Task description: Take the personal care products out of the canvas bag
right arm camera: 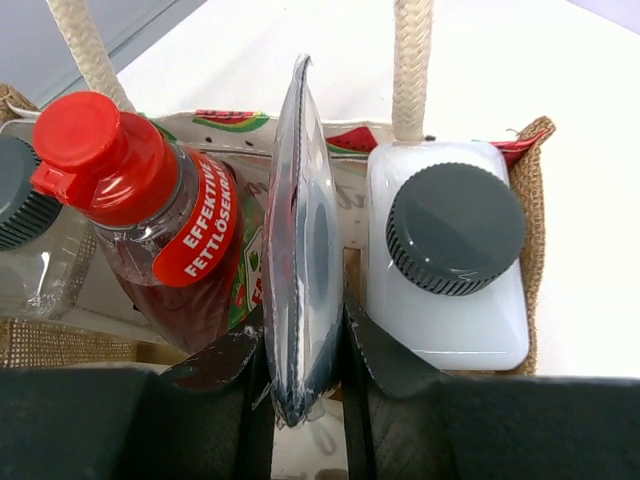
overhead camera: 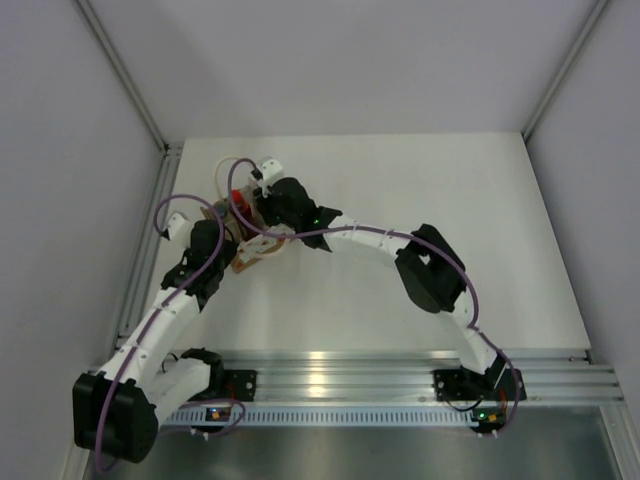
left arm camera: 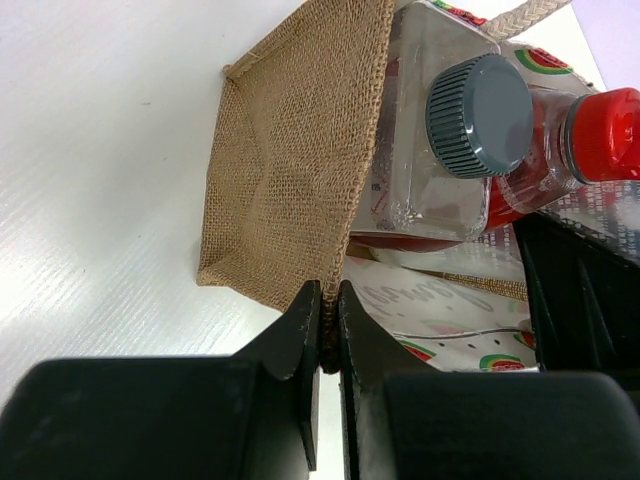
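The canvas bag (left arm camera: 290, 170) stands at the table's back left (overhead camera: 256, 250), with tan burlap sides and white rope handles (right arm camera: 412, 60). My left gripper (left arm camera: 328, 300) is shut on the bag's burlap rim. My right gripper (right arm camera: 305, 335) reaches into the bag and is shut on the flat tapered tube (right arm camera: 305, 220), seen edge-on. The red bottle (right arm camera: 120, 160) stands left of the tube. The white bottle with dark cap (right arm camera: 455, 230) stands right of it. The pale bottle with grey cap (left arm camera: 480, 115) sits beside the red bottle (left arm camera: 605, 135). All of them are inside the bag.
Both arms (overhead camera: 370, 240) crowd over the bag in the top view. A metal rail (overhead camera: 140, 260) runs along the table's left edge and an aluminium rail (overhead camera: 350, 370) along the front. Grey walls close in both sides.
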{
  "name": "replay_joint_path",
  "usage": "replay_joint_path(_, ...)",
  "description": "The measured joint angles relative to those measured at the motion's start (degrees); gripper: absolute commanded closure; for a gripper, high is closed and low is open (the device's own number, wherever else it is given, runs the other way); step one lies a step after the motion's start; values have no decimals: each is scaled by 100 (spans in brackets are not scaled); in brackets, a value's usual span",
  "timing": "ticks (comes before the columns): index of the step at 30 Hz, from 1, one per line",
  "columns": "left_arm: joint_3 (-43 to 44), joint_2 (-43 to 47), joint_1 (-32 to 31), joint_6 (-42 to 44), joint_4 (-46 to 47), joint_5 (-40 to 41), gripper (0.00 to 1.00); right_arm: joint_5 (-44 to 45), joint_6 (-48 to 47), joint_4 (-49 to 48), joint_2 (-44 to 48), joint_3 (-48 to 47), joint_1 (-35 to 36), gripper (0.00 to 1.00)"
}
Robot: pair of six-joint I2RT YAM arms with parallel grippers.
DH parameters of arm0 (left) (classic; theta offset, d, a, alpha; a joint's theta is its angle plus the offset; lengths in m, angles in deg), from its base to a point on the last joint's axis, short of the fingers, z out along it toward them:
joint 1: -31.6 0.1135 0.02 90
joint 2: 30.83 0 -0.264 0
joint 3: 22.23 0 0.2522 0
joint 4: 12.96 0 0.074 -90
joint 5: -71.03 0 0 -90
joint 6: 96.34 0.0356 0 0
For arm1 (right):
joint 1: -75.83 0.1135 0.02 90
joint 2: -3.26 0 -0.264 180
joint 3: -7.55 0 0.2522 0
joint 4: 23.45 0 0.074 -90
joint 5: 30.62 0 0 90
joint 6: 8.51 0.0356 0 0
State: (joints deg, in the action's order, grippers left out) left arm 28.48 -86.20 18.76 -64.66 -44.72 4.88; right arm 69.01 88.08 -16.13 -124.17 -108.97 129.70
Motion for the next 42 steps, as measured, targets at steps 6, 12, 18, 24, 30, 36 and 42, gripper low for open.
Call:
replay_joint_path(6, 0, 4, 7, 0, -7, 2, 100, 17, -61, 4, 138, 4, -2, 100)
replay_joint_path(12, 0, 4, 7, 15, -7, 0, 100, 13, -114, 31, 501, 42, -2, 100)
replay_joint_path(18, 0, 4, 7, 24, -7, -2, 100, -4, -205, 52, 1021, 79, -4, 100)
replay_joint_path(24, 2, 4, 7, 87, -4, -7, 100, 68, -343, 155, 1648, 120, -46, 100)
replay_joint_path(30, 15, 2, 7, 170, -11, -37, 100, 114, -387, 170, 2485, 588, -448, 100)
replay_joint_path(36, 24, 2, 7, 264, -20, -57, 100, 129, -382, -133, 3202, 1567, -1287, 100)
replay_joint_path(42, 44, 2, 7, 378, -42, -83, 100, 96, -452, -1027, 3307, 2973, -1908, 100)
